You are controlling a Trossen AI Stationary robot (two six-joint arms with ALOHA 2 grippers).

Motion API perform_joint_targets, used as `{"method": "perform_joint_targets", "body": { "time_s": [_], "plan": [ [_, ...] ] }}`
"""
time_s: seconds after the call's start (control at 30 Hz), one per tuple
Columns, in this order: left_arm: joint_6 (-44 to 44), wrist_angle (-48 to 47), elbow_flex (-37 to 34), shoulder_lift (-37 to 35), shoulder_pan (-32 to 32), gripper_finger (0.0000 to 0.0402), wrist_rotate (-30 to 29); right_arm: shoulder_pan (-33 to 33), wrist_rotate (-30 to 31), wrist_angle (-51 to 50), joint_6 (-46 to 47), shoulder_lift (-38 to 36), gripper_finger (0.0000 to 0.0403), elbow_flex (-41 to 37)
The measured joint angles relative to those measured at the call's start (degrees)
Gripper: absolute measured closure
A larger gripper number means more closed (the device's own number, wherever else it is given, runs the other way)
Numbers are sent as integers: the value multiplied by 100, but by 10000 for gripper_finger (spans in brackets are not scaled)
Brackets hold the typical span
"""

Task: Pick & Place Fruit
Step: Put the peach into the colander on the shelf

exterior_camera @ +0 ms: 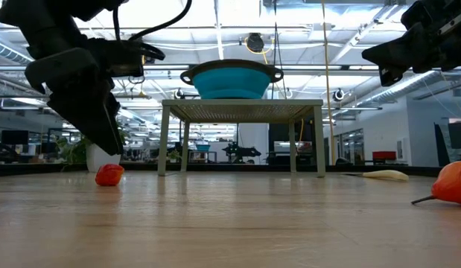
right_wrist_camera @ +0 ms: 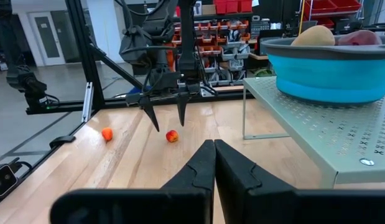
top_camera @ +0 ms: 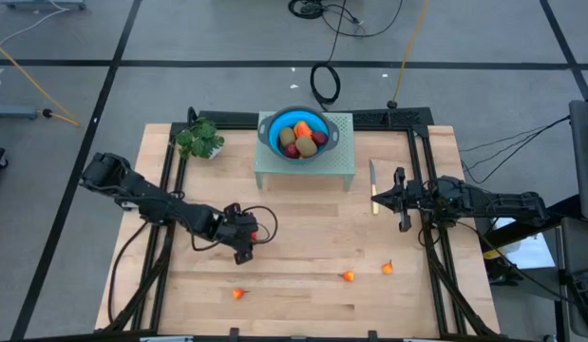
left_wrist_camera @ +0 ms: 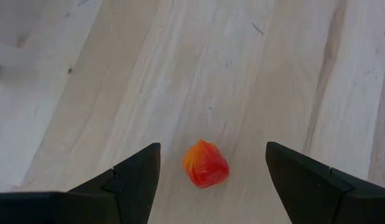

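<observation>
— Where is the fruit, and does any piece have a long axis?

— Three tiny orange-red round pieces lie on the light wooden table (top_camera: 303,285) near its front edge: one toward the front-left corner (top_camera: 238,294), one about mid-edge (top_camera: 348,276), one further right (top_camera: 388,268). They are roundish lumps; the rightmost shows a thin dark stem in the low view, lying level along the tabletop. Which way the others point cannot be told.

— And the container?

— A blue round bowl with side handles (top_camera: 272,128) stands on a pale green perforated metal stand (top_camera: 339,163) at the middle of the table's back edge. In it lie brown oval pieces, dark red round ones and a longer orange-red piece (top_camera: 301,128) whose long axis runs roughly toward the back edge. They are packed touching one another.

— The claws?

— The left gripper (left_wrist_camera: 211,180) hovers above the front-left part of the table with its fingers spread wide, a fourth orange-red piece, further back than the front-left one, showing on the wood between them, untouched. The right gripper (right_wrist_camera: 212,163) waits near the right edge, fingers pressed together on nothing.

— Anything else?

— A green leafy bunch (top_camera: 200,140) sits near the back-left corner, and a slim yellow-handled knife (top_camera: 372,185) lies just right of the stand, its length running back to front.
</observation>
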Motion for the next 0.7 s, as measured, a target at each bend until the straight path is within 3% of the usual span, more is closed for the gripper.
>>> {"method": "perform_joint_targets", "body": {
  "time_s": [0.7],
  "plan": [
    [-265,122,-309,202,91,110,-90,0,0,-2,-386,0,399,0]
  ]
}}
